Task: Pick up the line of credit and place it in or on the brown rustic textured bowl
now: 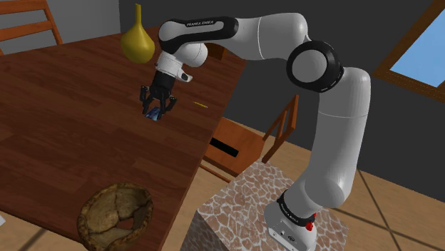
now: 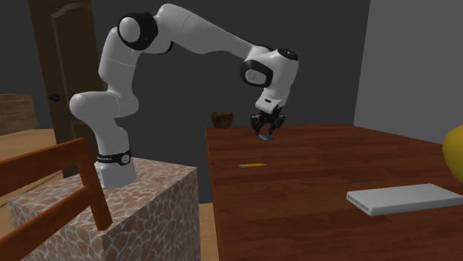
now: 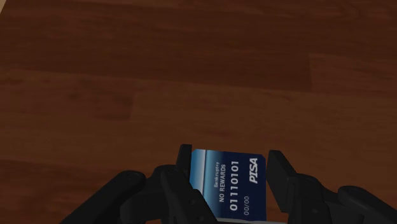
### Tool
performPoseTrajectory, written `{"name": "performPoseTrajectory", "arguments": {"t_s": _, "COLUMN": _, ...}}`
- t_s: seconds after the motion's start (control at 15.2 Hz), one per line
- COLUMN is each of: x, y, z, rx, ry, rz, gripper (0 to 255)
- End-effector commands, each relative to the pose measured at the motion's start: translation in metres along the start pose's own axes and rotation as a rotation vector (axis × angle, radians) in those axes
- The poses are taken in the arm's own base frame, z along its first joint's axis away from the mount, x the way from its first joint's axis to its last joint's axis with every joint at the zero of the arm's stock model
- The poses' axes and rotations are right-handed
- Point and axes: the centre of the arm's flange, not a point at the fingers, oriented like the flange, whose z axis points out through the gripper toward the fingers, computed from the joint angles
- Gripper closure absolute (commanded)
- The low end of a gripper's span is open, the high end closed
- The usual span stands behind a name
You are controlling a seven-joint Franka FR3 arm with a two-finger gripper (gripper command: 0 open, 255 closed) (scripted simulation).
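— Jaws, state?
— Clamped on the blue card [image 3: 228, 184]. It stands between the gripper [image 3: 230, 163] fingers, printed face showing "PISA".
— Below the jaws?
— Wooden table [image 3: 191, 76]; contact with card unclear.
— Bowl?
— Brown bowl [image 1: 91, 214] sits well apart from the jaws, near the table's edge.

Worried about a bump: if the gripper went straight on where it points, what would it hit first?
Probably the wooden table, with the blue card clasped in its jaws touching down first.
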Motion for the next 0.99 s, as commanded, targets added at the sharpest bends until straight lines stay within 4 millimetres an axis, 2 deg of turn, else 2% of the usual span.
{"name": "performPoseTrajectory", "arguments": {"t_s": 0.0, "x": -0.007, "y": -0.001, "z": -0.009, "rx": 0.000, "ry": 0.000, "rz": 0.000, "gripper": 255}}
{"name": "performPoseTrajectory", "arguments": {"t_s": 0.92, "x": -0.048, "y": -0.001, "z": -0.071, "rx": 0.000, "ry": 0.000, "rz": 0.000, "gripper": 255}}
